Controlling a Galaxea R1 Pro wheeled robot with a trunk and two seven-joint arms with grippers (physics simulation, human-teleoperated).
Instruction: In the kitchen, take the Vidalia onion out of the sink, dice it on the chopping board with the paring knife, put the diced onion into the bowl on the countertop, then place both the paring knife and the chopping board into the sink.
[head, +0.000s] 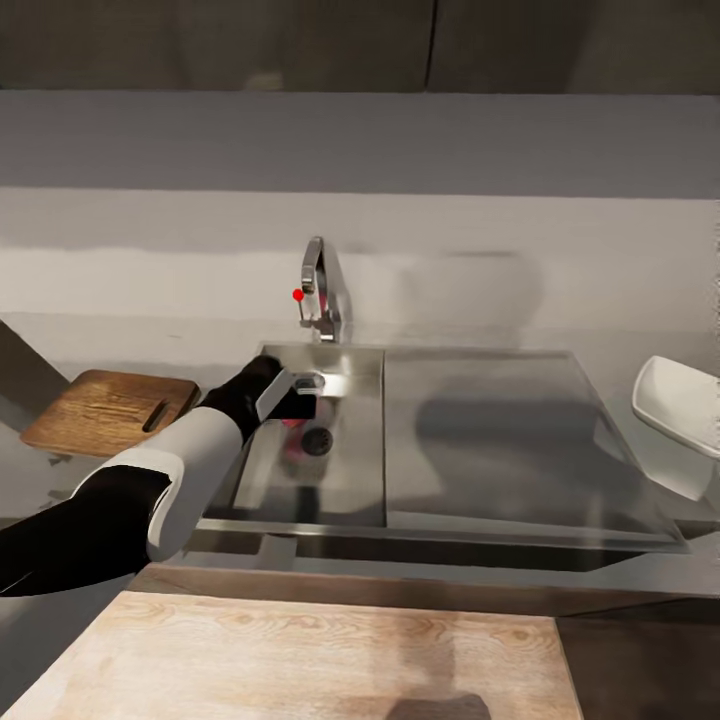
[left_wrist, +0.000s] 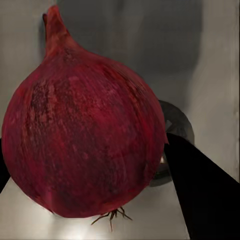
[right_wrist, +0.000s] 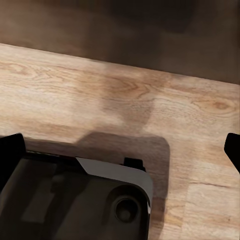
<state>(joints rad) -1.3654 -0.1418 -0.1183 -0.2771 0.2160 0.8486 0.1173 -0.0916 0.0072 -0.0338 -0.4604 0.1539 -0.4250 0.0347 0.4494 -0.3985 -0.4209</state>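
Note:
The Vidalia onion (left_wrist: 85, 130), dark red with a stalk tip and root hairs, is held above the floor of the sink (head: 330, 358) beside the round drain (head: 318, 440). My left gripper (head: 298, 398) reaches down into the basin. Its dark fingers (left_wrist: 200, 190) press against both sides of the onion (head: 294, 424). On the countertop (head: 60, 480) left of the sink lies the brown chopping board (head: 105, 410). The white bowl (head: 685, 400) sits at the far right. My right gripper (right_wrist: 124, 147) is open over a light wooden surface. The paring knife is out of view.
A chrome tap (head: 320, 290) with a red knob stands behind the basin. A flat steel drainboard (head: 500, 430) stretches right of it. The light wooden surface (head: 300, 660) lies below the counter's front edge, with a dark part of the robot (right_wrist: 75, 200) over it.

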